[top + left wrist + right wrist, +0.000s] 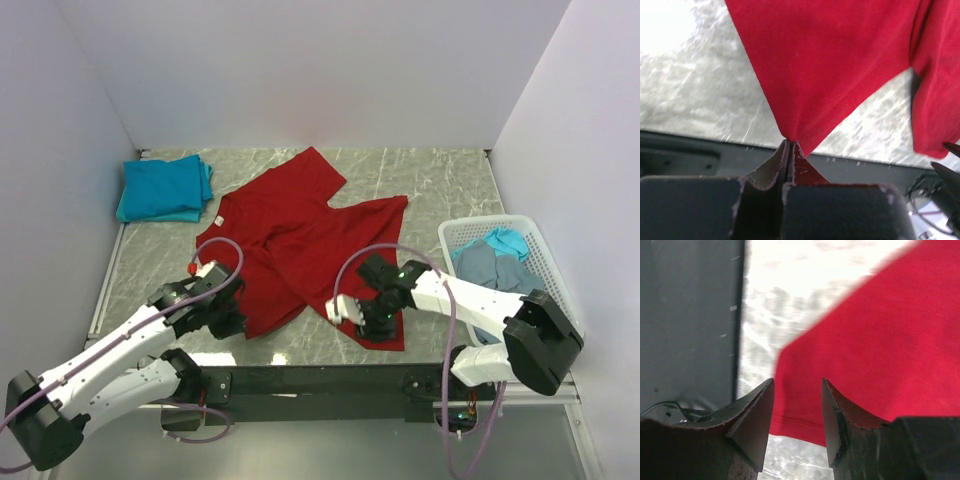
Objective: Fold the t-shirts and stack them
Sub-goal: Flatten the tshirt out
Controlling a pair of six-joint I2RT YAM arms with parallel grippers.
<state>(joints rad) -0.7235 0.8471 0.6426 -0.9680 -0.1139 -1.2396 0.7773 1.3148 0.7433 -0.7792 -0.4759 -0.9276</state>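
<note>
The red t-shirt lies rumpled mid-worktop. It is soft, light cloth that will likely sag and drag, so it is best taken at the hem corners. The left claw is pinched tight on the near-left hem corner; the right claw is narrowly parted over the near-right hem, gripping nothing. Folded teal t-shirts sit far left, the basket right — open room lies behind, the front edge close.
</note>
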